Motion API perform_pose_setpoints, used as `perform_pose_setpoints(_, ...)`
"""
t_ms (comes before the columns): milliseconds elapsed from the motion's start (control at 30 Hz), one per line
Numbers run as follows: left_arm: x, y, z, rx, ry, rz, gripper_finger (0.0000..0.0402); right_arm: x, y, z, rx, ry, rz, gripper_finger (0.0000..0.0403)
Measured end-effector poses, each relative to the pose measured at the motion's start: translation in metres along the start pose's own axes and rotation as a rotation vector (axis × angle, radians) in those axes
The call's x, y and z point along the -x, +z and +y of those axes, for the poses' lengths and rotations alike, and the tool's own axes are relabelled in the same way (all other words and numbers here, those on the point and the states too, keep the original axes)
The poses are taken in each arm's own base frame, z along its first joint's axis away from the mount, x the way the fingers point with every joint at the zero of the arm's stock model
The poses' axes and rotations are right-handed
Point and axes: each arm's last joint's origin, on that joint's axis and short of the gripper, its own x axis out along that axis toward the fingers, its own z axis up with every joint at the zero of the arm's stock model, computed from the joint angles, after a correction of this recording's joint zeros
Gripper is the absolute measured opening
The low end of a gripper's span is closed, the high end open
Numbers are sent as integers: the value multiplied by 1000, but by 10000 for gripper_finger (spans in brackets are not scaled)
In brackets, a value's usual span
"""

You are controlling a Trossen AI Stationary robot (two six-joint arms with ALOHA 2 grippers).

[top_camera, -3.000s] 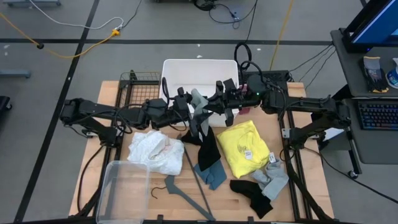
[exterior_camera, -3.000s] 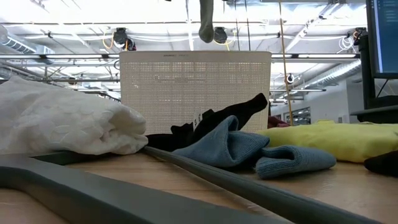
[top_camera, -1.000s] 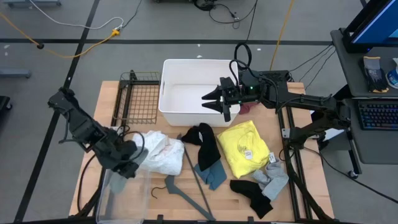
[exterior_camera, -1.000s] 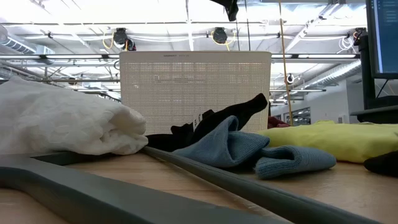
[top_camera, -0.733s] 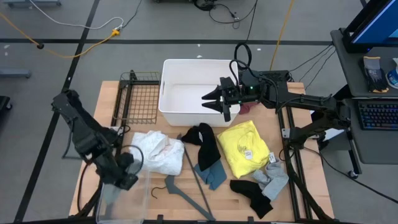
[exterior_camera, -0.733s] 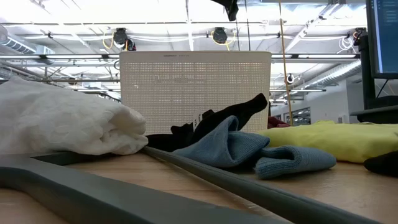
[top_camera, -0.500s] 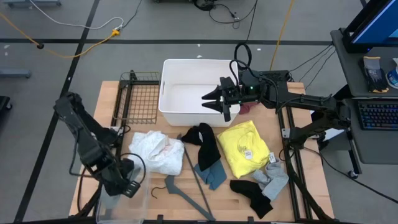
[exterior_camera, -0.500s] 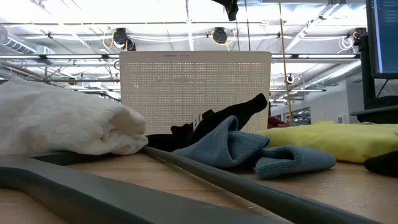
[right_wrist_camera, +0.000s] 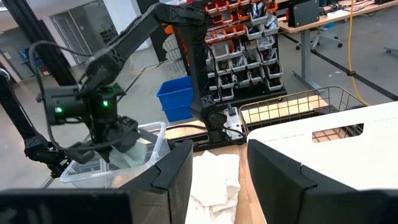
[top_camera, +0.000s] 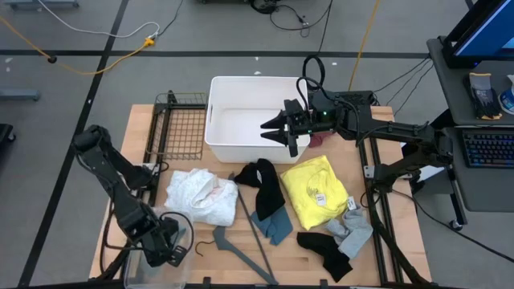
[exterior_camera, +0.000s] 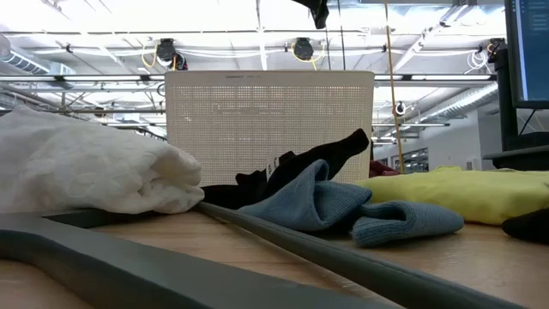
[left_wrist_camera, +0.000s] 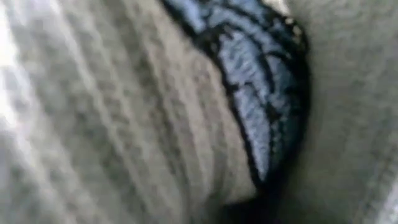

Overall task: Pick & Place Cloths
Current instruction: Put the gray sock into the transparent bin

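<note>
My left gripper (top_camera: 165, 241) hangs over the clear plastic bin (top_camera: 144, 221) at the table's near left corner, shut on a grey cloth (right_wrist_camera: 127, 154). That cloth fills the left wrist view (left_wrist_camera: 124, 124). My right gripper (top_camera: 269, 128) hovers open over the white bin (top_camera: 241, 88) with nothing between its fingers. On the table lie a white cloth (top_camera: 201, 197), a black cloth (top_camera: 265, 181), a teal-blue cloth (top_camera: 273, 226), a yellow cloth (top_camera: 317, 193), another grey cloth (top_camera: 352, 229) and a second black cloth (top_camera: 325, 253). My left gripper comes at the grey cloth from above, pointing down. The cloth hangs below the fingers (right_wrist_camera: 134, 155) inside the clear bin's walls. The gripper's own body hides which part of the cloth the fingers are on.
A thin grey hanger (top_camera: 245, 241) lies near the front edge, between the clear bin and the teal-blue cloth. A wire basket (top_camera: 178, 120) stands left of the white bin. A maroon bit (top_camera: 321, 140) shows beside the white bin's right wall.
My left gripper has swung from beside the right gripper at the white bin toward the table's near edge, carrying the grey cloth, and now stands over the clear bin.
</note>
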Motion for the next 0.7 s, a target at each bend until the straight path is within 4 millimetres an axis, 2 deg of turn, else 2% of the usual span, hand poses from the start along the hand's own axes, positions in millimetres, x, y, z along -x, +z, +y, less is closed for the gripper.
perform_pose_setpoints(167,-12,9,9,15,48,-26,16,0,0,0,0,0,0,148)
perform_pose_setpoints(333,-17,14,14,-6,74,-30,50,0,0,0,0,0,0,146)
perform_pose_setpoints(500,-17,13,14,-64,82,-15,105,0,0,0,0,0,0,146)
perform_pose_setpoints(700,-17,10,12,-136,84,66,199,0,0,0,-35,-1,-1,145)
